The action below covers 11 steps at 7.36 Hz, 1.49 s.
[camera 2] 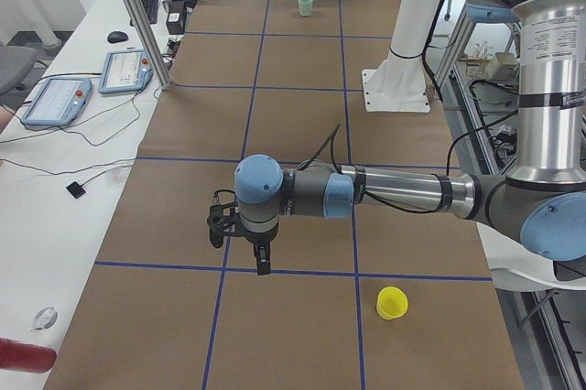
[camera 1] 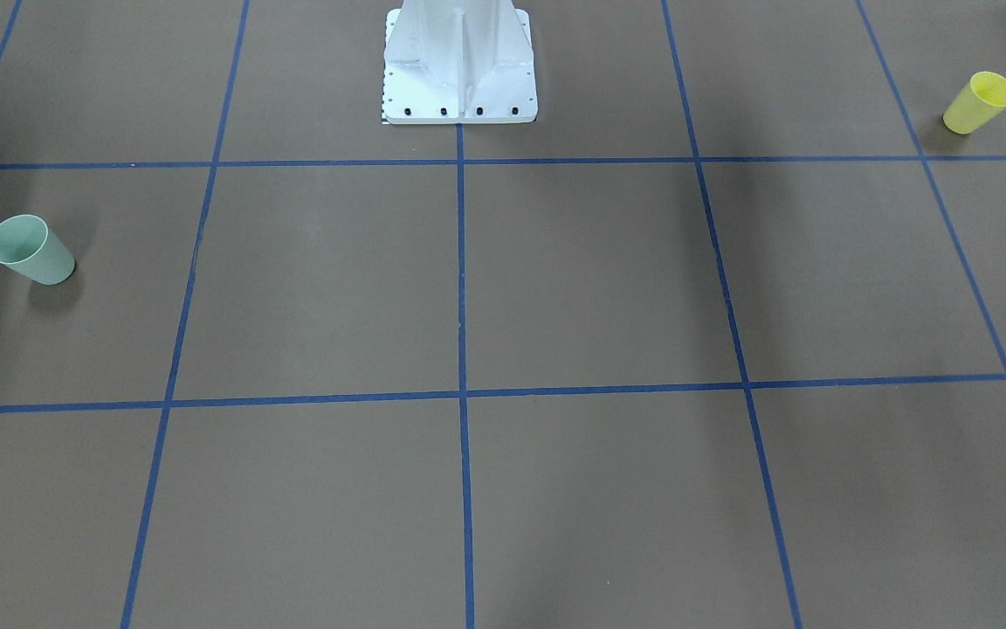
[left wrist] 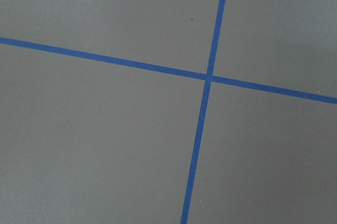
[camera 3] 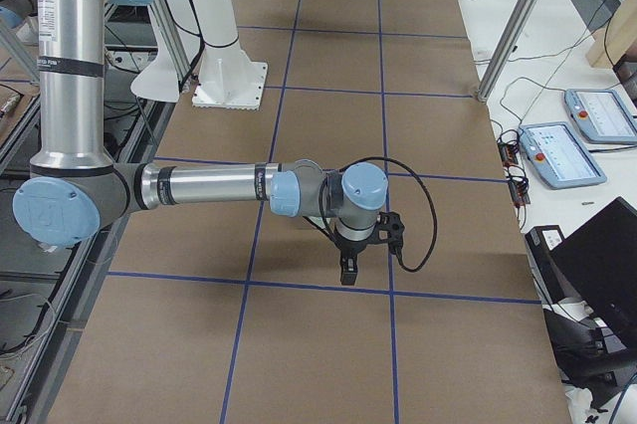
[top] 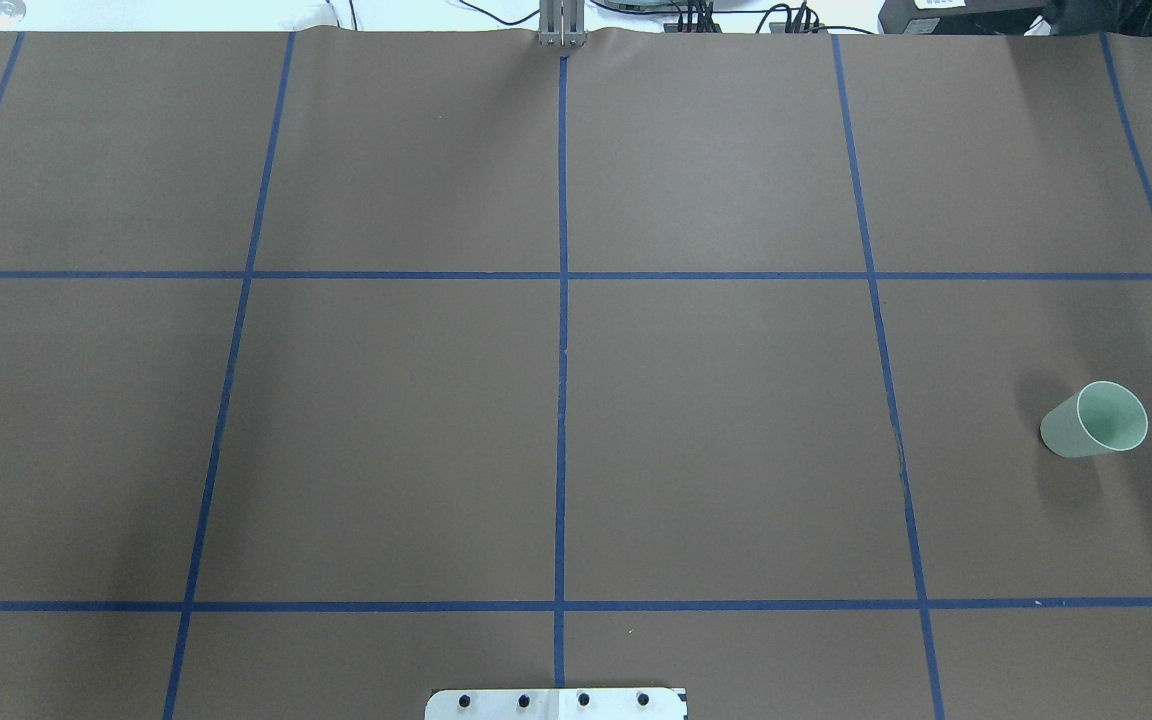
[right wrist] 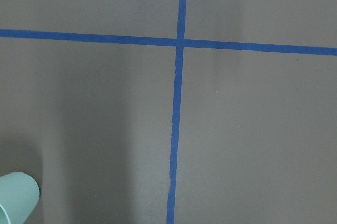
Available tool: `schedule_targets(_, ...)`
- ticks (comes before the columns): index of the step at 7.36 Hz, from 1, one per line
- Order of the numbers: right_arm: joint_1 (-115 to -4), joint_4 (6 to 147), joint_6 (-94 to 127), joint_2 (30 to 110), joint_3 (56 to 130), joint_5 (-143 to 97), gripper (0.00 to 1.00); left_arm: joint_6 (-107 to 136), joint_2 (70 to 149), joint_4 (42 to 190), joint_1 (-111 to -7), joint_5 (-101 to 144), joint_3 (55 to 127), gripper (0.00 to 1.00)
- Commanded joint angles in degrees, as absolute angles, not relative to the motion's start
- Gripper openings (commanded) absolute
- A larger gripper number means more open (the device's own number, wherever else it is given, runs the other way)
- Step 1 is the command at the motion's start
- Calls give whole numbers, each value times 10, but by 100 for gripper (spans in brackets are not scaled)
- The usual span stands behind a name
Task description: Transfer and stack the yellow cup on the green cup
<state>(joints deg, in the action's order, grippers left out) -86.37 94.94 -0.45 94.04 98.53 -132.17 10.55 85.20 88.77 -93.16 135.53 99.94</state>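
The yellow cup (camera 1: 980,102) is standing upright, mouth up, far out on the left side of the white pedestal (camera 1: 459,70) and about level with it. The left arm (camera 2: 394,193) is hovering forward of the pedestal over a crossing of blue tape, short of the cup and carrying nothing. Only the side view shows its jaws, so I cannot tell how wide they are standing. On the pedestal's right side, the right arm (camera 3: 209,185) is hanging likewise over the brown worktop (top: 716,440), and its jaws are just as unclear. The green cup (camera 1: 31,250) is waiting upright far out to the pedestal's right and a little forward of it, well apart from the yellow one.

By my judgement the opening step is in hand, with nothing grasped. The next move is calling for the left arm to swing back toward the yellow cup, close on its wall, and carry it across.

No brand or writing is showing on either cup, and the print on the arm's label is too small to read.
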Motion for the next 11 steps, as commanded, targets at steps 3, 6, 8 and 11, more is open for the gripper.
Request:
schedule_targets(3, -861, 948, -4, 940, 988, -1324, 99, 106, 831, 888, -930, 1357, 1021, 100)
schedule_targets(6, -861, 948, -4, 935, 990, -1324, 99, 105, 819, 889, -930, 1357, 1027, 100)
schedule_targets(8, -858, 948, -4, 935, 991, -1324, 99, 105, 818, 889, -930, 1357, 1029, 100)
schedule_targets(11, -857, 948, -7, 935, 992, -1325, 99, 106, 817, 889, -930, 1357, 1034, 100)
